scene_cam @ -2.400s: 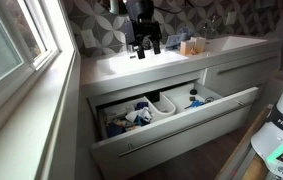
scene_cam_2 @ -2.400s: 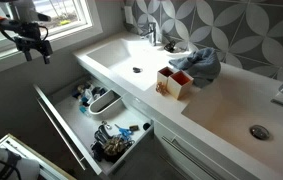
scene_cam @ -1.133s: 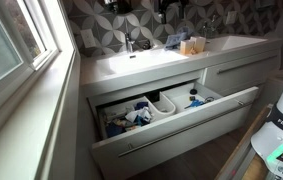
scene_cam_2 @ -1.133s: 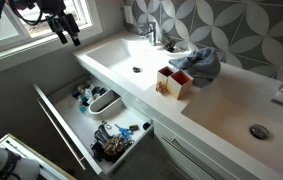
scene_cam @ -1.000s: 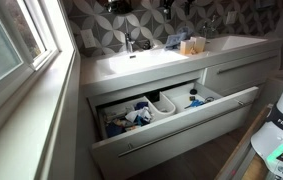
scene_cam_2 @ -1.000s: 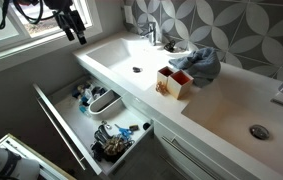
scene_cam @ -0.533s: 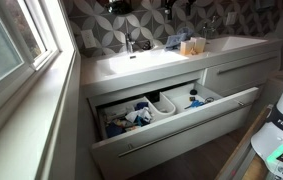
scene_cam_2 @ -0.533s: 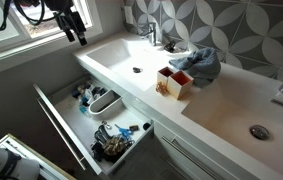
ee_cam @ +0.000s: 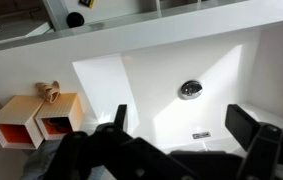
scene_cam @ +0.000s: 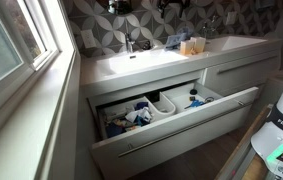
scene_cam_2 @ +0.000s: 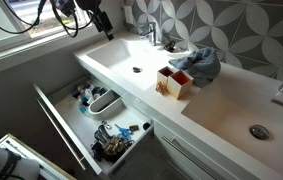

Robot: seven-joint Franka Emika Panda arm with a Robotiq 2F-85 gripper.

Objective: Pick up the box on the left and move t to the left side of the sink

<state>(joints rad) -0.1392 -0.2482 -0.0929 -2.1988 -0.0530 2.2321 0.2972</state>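
Two small wooden boxes with red insides stand side by side on the white counter between the two basins. They show in both exterior views [scene_cam: 188,45] [scene_cam_2: 173,82], and in the wrist view as one box [ee_cam: 16,120] beside the other [ee_cam: 59,114]. My gripper [scene_cam_2: 101,20] hangs open and empty above the sink [scene_cam_2: 121,55], well apart from the boxes. In an exterior view it is at the top edge [scene_cam: 171,5]. In the wrist view its fingers [ee_cam: 181,125] straddle the basin below the drain [ee_cam: 190,89].
A blue cloth [scene_cam_2: 196,62] lies behind the boxes. A faucet [scene_cam_2: 151,35] stands at the basin's back. A second basin has its own drain [scene_cam_2: 260,131]. An open drawer full of clutter [scene_cam_2: 106,115] [scene_cam: 156,108] juts out below the counter. A window sill [scene_cam: 31,90] runs alongside.
My gripper has moved from beside the window to above the sink, closer to the faucet. The boxes have not moved.
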